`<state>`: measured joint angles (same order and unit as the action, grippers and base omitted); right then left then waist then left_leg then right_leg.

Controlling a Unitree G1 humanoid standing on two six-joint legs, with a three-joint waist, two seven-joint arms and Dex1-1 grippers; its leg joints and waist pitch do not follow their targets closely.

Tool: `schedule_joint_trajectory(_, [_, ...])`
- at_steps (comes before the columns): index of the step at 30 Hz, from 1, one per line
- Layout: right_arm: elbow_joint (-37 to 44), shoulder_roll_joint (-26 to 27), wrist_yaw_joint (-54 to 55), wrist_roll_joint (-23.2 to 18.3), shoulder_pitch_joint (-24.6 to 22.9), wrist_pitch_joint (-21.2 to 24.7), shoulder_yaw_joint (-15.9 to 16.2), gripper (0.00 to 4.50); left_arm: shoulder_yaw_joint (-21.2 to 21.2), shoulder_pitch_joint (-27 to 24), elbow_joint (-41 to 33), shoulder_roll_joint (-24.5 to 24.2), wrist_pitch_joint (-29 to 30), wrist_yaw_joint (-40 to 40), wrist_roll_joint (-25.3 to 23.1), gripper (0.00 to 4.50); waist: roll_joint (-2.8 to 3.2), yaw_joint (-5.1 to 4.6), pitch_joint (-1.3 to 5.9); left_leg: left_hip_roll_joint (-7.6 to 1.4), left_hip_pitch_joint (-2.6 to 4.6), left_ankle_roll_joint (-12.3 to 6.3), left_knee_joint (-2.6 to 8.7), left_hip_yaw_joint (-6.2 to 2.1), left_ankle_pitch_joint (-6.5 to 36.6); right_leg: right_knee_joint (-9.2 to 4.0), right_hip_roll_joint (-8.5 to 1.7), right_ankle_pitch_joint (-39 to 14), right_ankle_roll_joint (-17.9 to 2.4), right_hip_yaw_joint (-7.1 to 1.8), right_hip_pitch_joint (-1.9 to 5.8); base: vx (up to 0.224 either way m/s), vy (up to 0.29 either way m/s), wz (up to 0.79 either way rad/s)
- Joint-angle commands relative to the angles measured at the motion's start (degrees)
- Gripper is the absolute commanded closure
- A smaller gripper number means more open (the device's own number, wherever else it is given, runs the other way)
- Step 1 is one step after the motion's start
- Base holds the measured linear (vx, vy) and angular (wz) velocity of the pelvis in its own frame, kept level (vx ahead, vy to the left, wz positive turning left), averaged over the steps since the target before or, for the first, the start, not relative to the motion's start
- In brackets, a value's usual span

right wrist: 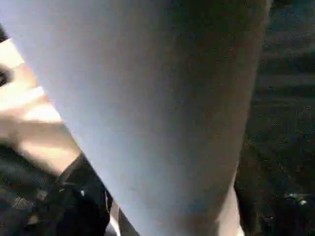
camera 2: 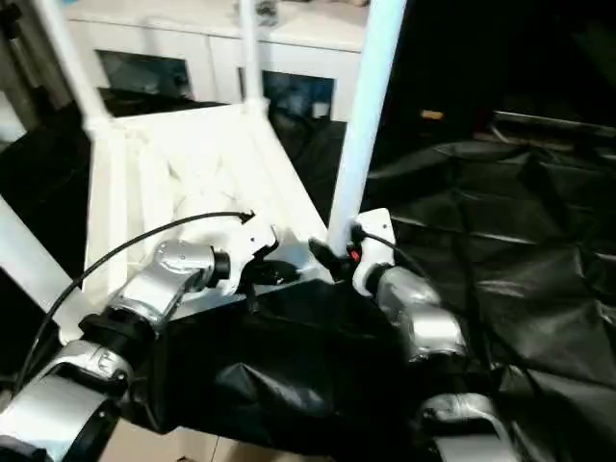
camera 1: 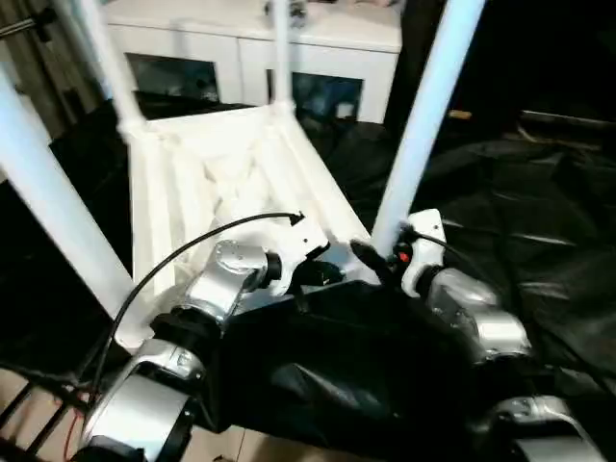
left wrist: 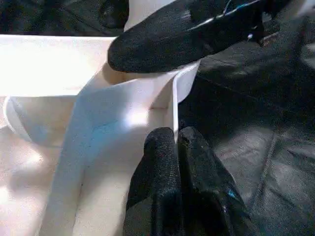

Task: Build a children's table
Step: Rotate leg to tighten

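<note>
Silver forearms — left end effector (left wrist: 176, 147) pinched on ribbed white table (camera 1: 231, 183) rim, right end effector's (camera 1: 377, 260) spread unclear.

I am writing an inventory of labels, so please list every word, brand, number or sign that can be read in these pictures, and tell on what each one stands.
There is no text to read.
Upturned white children's table and its legs: plain, no marking.
White cabinet behind: no label seen.
Right gripper: a small red spot beside it on the wrist housing, too small to tell if it is a sign.

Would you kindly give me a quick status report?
Left hand shut on table rim. Right hand at near leg. Table upside down, four legs up.
</note>
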<state>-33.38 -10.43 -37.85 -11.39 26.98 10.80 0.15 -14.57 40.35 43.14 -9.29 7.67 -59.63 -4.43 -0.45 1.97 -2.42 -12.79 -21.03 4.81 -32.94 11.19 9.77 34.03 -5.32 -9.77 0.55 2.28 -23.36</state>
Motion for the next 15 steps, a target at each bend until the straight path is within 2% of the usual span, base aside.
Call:
schedule_joint_trajectory(1, [1.06,-0.42,-5.01,0.14,-1.26,1.78,3.86,0.92,-2.55,-0.38,-3.22,1.33,-1.54,-5.78,2.91,4.5,0.02,0.22,3.62,-0.01,0.46,-2.65,3.51,0.02,13.46,-3.64,-1.51,-7.74,-13.82,-1.23,2.78,0.0,0.0,0.0])
schedule_joint_trajectory(3, [2.31,-1.75,-7.92,0.07,-1.94,0.93,4.71,0.92,-2.67,-0.53,-3.5,0.46,-1.81,-7.13,3.1,4.5,-0.01,0.29,3.72,-0.02,0.42,-3.37,3.36,0.06,11.92,-3.3,-1.53,-4.85,-14.82,-1.21,2.93,0.0,0.0,0.0])
schedule_joint_trajectory(6, [4.91,-4.87,-14.35,-1.21,-3.35,0.84,5.88,0.92,-2.77,-0.73,-4.09,-1.68,-2.15,-10.52,3.51,4.5,-0.16,0.71,3.62,-0.1,0.49,-4.24,3.32,0.16,12.09,-3.3,-1.59,-5.0,-15.32,-1.21,3.05,0.0,0.0,0.0])
schedule_joint_trajectory(10, [7.85,-7.63,-21.78,-3.49,-4.75,2.37,6.38,0.92,-2.81,-1.06,-4.66,-3.82,-3.12,-14.9,4.16,4.5,-0.12,1.33,3.38,-0.3,0.73,-3.66,3.49,0.28,13.78,-3.67,-1.53,-8.8,-14.82,-1.18,2.85,0.0,0.0,0.0])
schedule_joint_trajectory(12, [8.33,-8.05,-22.98,-3.78,-4.98,2.63,6.46,0.92,-2.75,-1.1,-4.69,-4.11,-3.22,-15.47,4.15,4.5,-0.02,1.76,3.4,-0.48,0.79,-3.06,3.55,0.3,14.07,-3.53,-1.6,-9.1,-14.71,-1.2,2.67,0.0,0.0,0.0])
schedule_joint_trajectory(15, [9.64,-9.24,-25.78,-4.43,-5.56,3.63,7.07,0.92,-3.02,-1.34,-5.08,-5.11,-3.22,-17.63,4.28,4.5,-0.07,1.9,3.37,-0.42,0.82,-2.57,3.58,0.3,14.43,-3.56,-1.62,-9.85,-14.6,-1.21,2.68,0.0,0.0,0.0])
